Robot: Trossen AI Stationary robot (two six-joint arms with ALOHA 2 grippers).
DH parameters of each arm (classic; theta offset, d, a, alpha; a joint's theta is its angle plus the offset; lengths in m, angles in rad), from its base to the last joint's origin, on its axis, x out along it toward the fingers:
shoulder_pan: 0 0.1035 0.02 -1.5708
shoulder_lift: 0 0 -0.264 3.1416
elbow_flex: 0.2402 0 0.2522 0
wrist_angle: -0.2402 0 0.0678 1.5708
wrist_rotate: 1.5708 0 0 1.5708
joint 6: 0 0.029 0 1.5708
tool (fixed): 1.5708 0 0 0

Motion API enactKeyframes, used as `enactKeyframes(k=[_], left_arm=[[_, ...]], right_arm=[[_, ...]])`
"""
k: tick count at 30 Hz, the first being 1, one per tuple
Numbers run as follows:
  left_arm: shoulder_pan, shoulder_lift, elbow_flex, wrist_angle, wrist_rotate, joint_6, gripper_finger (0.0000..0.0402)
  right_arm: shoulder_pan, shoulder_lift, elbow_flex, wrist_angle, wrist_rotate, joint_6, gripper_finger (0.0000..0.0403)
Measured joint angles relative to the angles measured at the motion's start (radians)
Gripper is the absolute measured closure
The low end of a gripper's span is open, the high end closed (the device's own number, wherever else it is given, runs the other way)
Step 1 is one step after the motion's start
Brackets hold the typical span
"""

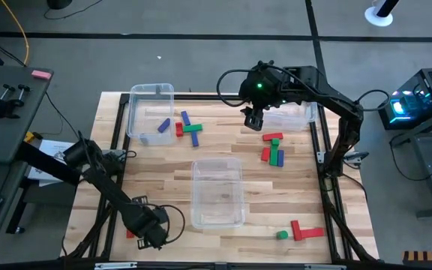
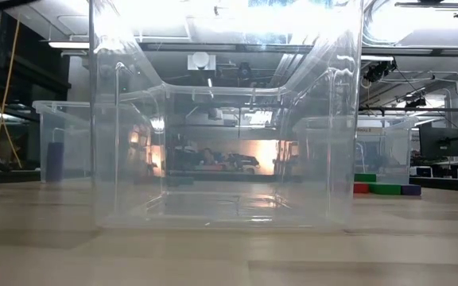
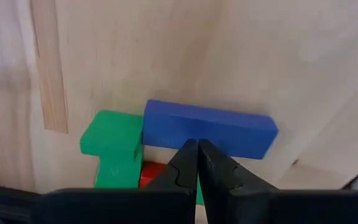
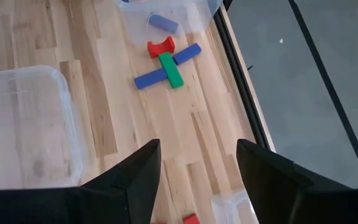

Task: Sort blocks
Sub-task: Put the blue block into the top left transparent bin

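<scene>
Left end effector (image 3: 197, 163) shut, blue bar's (image 3: 210, 129) edge

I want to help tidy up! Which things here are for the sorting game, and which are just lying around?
For sorting:
- coloured blocks on the table
- blue block by the shut left gripper
- clear bins

Just lying around:
- pink eraser-like thing on the side desk
- black clamp there
- cables on the floor

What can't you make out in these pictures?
- High view: the blocks under the left gripper are hidden by the arm.
- Left wrist view: the red block is mostly covered by the blue bar, green block and shut fingers.
- Low view: the middle bin fills the picture; neither arm shows.
</scene>
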Motion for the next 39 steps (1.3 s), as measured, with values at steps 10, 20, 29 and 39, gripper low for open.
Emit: enactKeyframes(k=[10, 20, 29, 39], left_arm=[[0.005, 0.048, 0.003, 0.038, 0.032, 0.045, 0.0401], [0.1, 0.037, 0.004, 0.062, -0.073, 0.222, 0.0401], [0.205, 0.038, 0.003, 0.057, -0.234, 0.592, 0.0401], [0.243, -0.123, -0.001, -0.078, -0.246, 0.476, 0.0401]], right_arm=[[0.0, 0.0, 0.0, 0.0, 0.0, 0.004, 0.0197], [0.0, 0.0, 0.0, 0.0, 0.001, 0.004, 0.0197], [0.002, 0.0, 0.0, 0.0, -0.022, 0.022, 0.0197], [0.002, 0.0, 0.0, 0.001, -0.023, 0.014, 0.0197]])
